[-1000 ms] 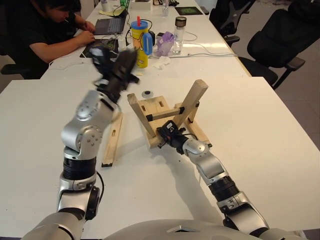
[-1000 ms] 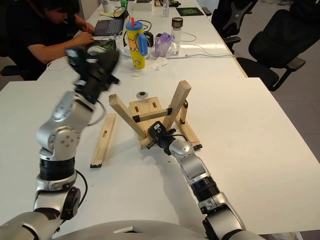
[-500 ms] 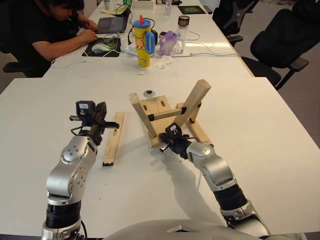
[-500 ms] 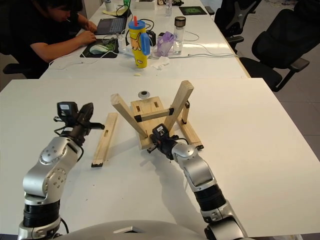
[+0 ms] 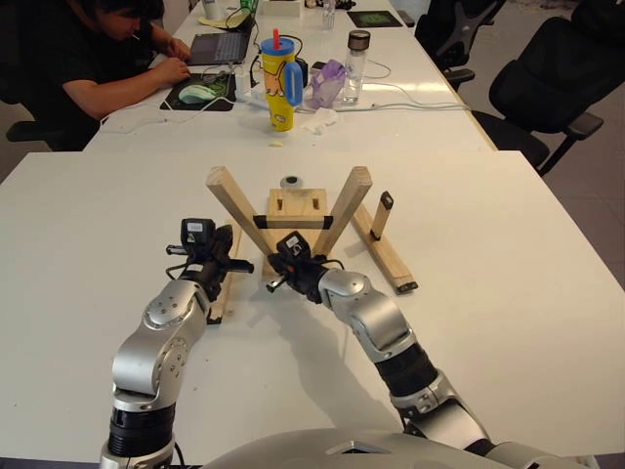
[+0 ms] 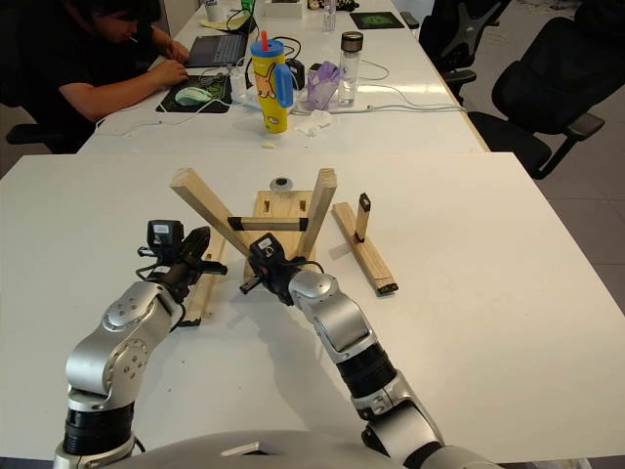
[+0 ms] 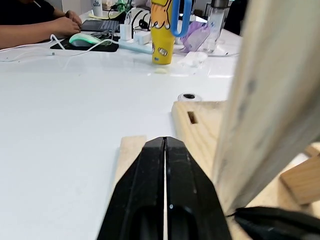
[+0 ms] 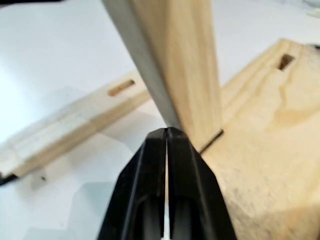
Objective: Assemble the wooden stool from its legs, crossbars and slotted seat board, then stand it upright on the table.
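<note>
The left gripper (image 7: pixel 165 142) has its two black fingers pressed flat together with only a thin seam between them, and it holds nothing. It hangs low over a loose leg (image 5: pixel 217 299) that lies flat on the white table (image 5: pixel 508 293), directly beneath the fingers. Just past its fingertips, on the side toward the other arm, is the half-built stool.

The right gripper (image 8: pixel 166 132) is also closed tight, fingers meeting along a narrow line with nothing caught between them. Its tip sits right at the foot of the left stool leg (image 5: pixel 232 202), where that leg goes into the seat board (image 5: pixel 296 205); whether the tip actually touches the wood cannot be told. The two grippers are near each other, the left pointing forward, the right forward and to the left, with the foot of that leg between them.

The seat board lies flat on the table, just beyond both grippers. Two legs stand up out of it and lean apart in a V: the left one above the left gripper's tip, the right stool leg (image 5: pixel 344 203) above and outward of the right gripper. A dark-ended crossbar (image 5: pixel 290 223) joins the two legs low down, just beyond the right gripper.

Farther out on the right gripper's outer side, apart from it, another leg (image 5: pixel 386 252) lies flat, with a short crossbar (image 5: pixel 383 213) standing up from it. A small round disc (image 5: pixel 291 182) rests on the table just behind the seat board, well beyond both grippers
</note>
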